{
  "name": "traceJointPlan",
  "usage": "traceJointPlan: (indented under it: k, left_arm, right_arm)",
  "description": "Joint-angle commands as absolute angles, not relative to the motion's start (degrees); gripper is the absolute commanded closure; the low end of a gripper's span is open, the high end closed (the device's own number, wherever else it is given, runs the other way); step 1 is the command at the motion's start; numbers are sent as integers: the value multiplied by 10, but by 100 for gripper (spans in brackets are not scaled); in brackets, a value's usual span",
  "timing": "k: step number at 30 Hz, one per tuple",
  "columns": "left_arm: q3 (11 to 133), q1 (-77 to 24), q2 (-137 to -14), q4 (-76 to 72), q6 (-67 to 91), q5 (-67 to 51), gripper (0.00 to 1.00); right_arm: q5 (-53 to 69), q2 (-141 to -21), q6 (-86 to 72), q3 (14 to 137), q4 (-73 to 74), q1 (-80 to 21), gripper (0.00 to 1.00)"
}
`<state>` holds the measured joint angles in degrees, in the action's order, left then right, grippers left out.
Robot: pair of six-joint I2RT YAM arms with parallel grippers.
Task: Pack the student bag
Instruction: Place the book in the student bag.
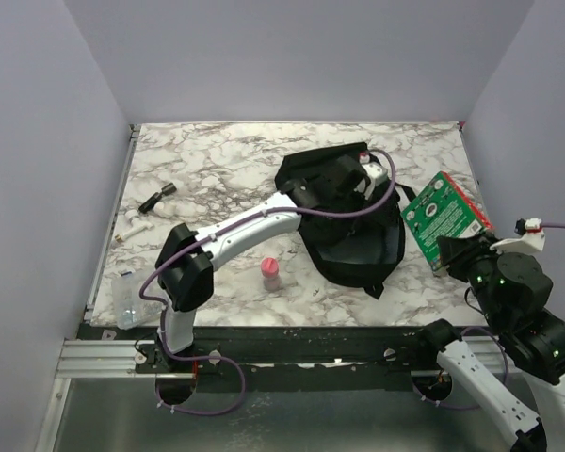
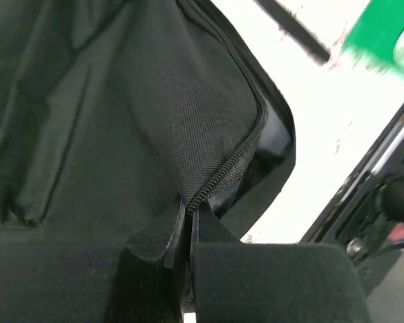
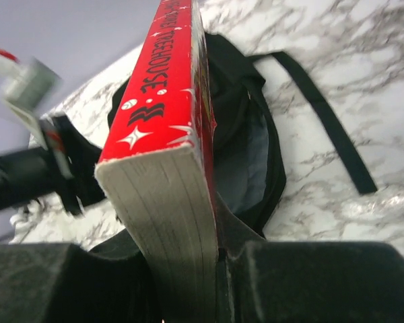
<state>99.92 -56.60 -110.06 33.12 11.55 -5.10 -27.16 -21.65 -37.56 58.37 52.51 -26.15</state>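
Left gripper (image 2: 187, 252) pinches the student bag (image 2: 87, 121) at its zip; right gripper (image 3: 188, 269) clamps a book (image 3: 163, 101), red-spined up close.

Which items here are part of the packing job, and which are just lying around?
In use: student bag, pinched by left gripper; book, held by right gripper.
Lying about: pink bottle, small black object, small white object, clear packet.

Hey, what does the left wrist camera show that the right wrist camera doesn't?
Left wrist only: the zipper of the student bag, with the left gripper pinched shut on the fabric at it. Right wrist only: the book's red spine and page edges, in the right gripper, the bag's grey lining, a loose strap. Both: the black bag and marble table.
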Motion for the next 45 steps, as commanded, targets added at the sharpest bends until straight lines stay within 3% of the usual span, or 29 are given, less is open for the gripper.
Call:
traceJointPlan:
  k: [1, 13, 20, 27, 31, 35, 39, 45]
  left_arm:
    - [1045, -514, -1064, 314, 205, -158, 100]
    - [1071, -500, -1055, 289, 250, -256, 100]
    - [1069, -500, -1051, 287, 259, -283, 100]
    - [1049, -500, -1034, 288, 248, -272, 100]
    - [1043, -499, -1028, 290, 243, -278, 100]
    - [1045, -497, -1026, 296, 236, -283, 100]
    - [1046, -493, -1027, 302, 234, -289, 100]
    - [1045, -486, -1024, 306, 229, -292, 100]
  right_arm:
    - [-209, -220, -463, 559, 539, -263, 99]
    - [-136, -261, -669, 427, 540, -263, 100]
    - [-66, -254, -738, 343, 341, -262, 100]
    - [-103, -289, -793, 207, 50, -262, 100]
    - [-135, -368, -783, 135, -193, -263, 100]
    - [-144, -469, -777, 123, -342, -263, 100]
    - [-129, -509, -788, 120, -395, -262, 100]
    - [-121, -438, -782, 111, -324, -263, 100]
